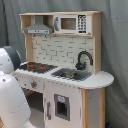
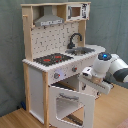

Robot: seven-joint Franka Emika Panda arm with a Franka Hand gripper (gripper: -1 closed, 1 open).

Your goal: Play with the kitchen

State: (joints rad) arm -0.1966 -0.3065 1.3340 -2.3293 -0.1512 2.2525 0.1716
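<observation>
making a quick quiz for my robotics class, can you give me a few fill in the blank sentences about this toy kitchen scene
1. The black faucet stands beside the ____.
2. In the second exterior view, the oven door hangs ____.
3. The hob has rings coloured ____.
4. The grey hood hangs directly above the ____.

Missing words: sink; open; red; hob
</observation>
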